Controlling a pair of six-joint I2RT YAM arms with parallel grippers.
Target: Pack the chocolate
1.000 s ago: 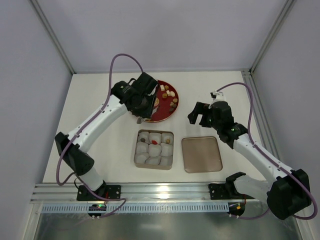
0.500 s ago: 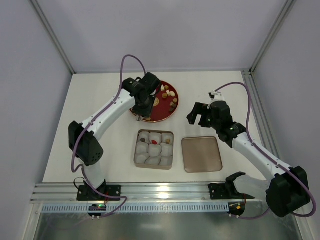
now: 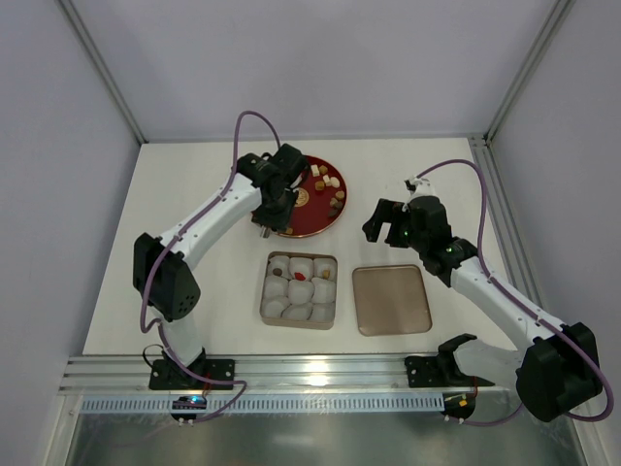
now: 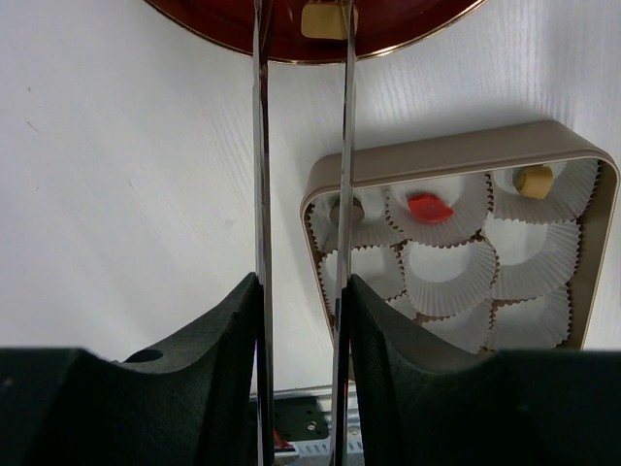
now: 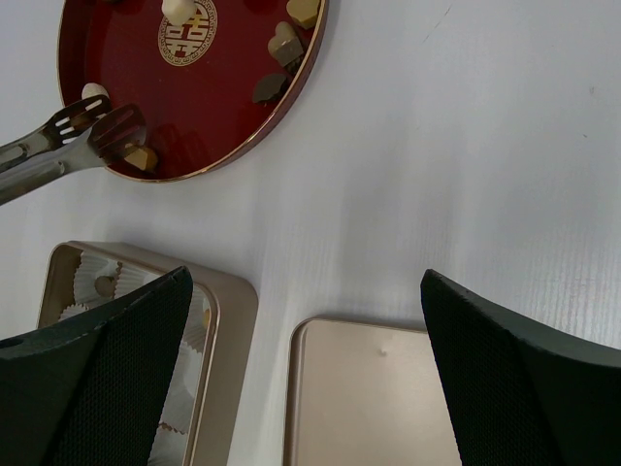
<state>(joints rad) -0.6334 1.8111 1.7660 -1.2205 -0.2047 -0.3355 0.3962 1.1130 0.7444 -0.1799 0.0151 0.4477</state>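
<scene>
1. The left claw (image 4: 303, 291) is narrowed onto a pair of metal tongs (image 4: 260, 146); its black fingers (image 4: 228, 330) press the two blades from outside; the blades reach out to the near edge of the red plate (image 5: 194, 107).
2. A tan square (image 4: 325, 19) of chocolate lies on the plate between the tong tips; whether it is pinched or only framed, I cannot tell.
3. Most of the chocolate (image 5: 284, 44) is scattered on the plate, around its gold emblem (image 5: 187, 31); the pieces are brown, tan and cream.
4. The gold tin (image 4: 456, 146) stands on the desk (image 3: 378, 165) just in front of the plate, lined with white paper cups (image 4: 451, 282); in the row nearest the plate a brown piece (image 4: 355, 209), a red piece (image 4: 429, 206) and a tan piece (image 4: 534, 180) each sit in a cup.
5. The lid (image 3: 391, 299) lies flat just right of the tin, not touching it.
6. The right claw (image 3: 386, 225) stands wide with nothing between its fingers; it hangs over bare desk, right of the plate and behind the lid.
</scene>
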